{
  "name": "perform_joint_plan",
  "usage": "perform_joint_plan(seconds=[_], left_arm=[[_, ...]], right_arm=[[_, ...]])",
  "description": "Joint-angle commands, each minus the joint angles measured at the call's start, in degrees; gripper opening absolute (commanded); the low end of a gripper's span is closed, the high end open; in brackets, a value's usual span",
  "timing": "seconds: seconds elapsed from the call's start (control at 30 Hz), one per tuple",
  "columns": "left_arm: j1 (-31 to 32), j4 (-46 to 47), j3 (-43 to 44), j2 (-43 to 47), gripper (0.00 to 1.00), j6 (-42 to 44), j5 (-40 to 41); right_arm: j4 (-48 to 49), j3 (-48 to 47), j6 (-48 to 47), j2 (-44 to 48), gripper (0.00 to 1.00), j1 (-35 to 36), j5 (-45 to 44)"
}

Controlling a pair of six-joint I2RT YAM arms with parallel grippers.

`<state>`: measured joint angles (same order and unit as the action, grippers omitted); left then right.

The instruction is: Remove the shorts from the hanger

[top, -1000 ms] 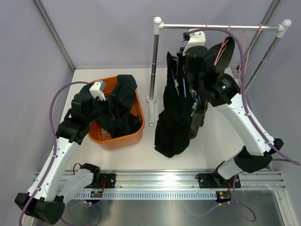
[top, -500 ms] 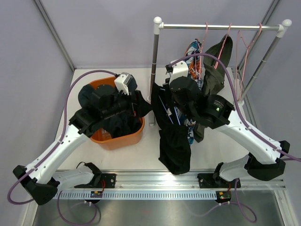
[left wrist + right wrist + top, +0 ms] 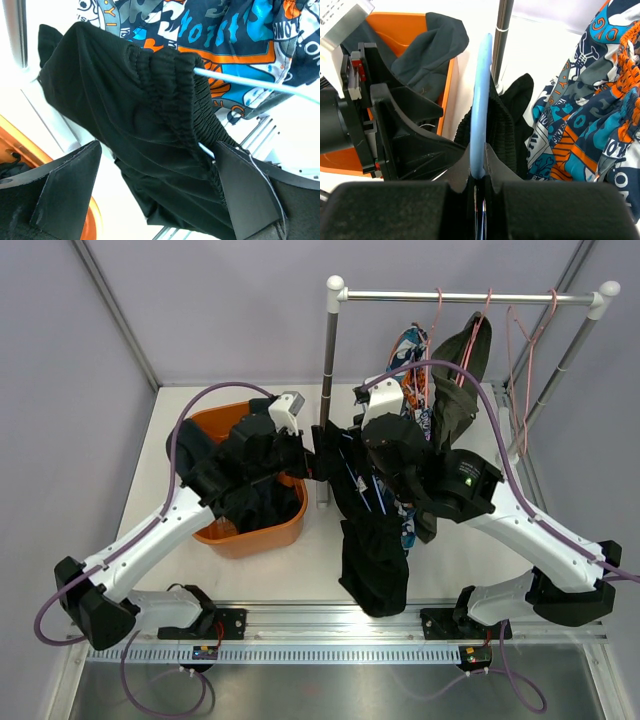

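Observation:
My right gripper (image 3: 478,172) is shut on a light-blue hanger (image 3: 480,100), held off the rail in front of the rack. Black shorts (image 3: 372,540) hang from that hanger, their gathered waistband (image 3: 170,85) still on its bar (image 3: 250,82). The left gripper (image 3: 157,150) is open, with a finger on either side of the black fabric just below the waistband; in the top view it (image 3: 312,455) is at the shorts' left edge. Patterned blue-white-orange shorts (image 3: 410,350) and olive green shorts (image 3: 460,370) hang on the rail.
An orange basket (image 3: 250,540) at the left holds dark shorts (image 3: 260,500). The rack's upright post (image 3: 327,390) stands between the basket and the held shorts. An empty pink hanger (image 3: 525,340) hangs on the rail (image 3: 470,297) at the right.
The right arm has brought the hanger with the black shorts down and left, away from the rail. The left arm has swung right from the basket until its open fingers straddle the shorts.

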<state>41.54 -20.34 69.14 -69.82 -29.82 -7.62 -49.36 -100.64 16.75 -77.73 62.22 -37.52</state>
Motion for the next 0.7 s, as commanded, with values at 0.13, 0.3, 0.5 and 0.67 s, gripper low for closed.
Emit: perform_joint_plan(seconds=[0.13,0.3,0.5,0.67], left_arm=[[0.65,4.96,3.28,-2.16,0.91,-1.29,3.48],[0.65,5.39,3.89,-5.32,0.67,-1.99,4.28],[0.65,6.54,5.56,-8.05,0.20,-2.34,5.51],[0.56,6.89,8.02,-9.45,0.00,-1.47,9.62]], right_arm=[[2.96,0.53,0.74,2.76,0.00,0.80,-1.86],[3.31,0.36,0.56,3.20,0.00,0.98,-1.16],[2.43,-0.61,0.30,3.47,0.00,1.24,-0.10],[0.50,0.27,1.00,4.61,0.00,2.64,0.51]])
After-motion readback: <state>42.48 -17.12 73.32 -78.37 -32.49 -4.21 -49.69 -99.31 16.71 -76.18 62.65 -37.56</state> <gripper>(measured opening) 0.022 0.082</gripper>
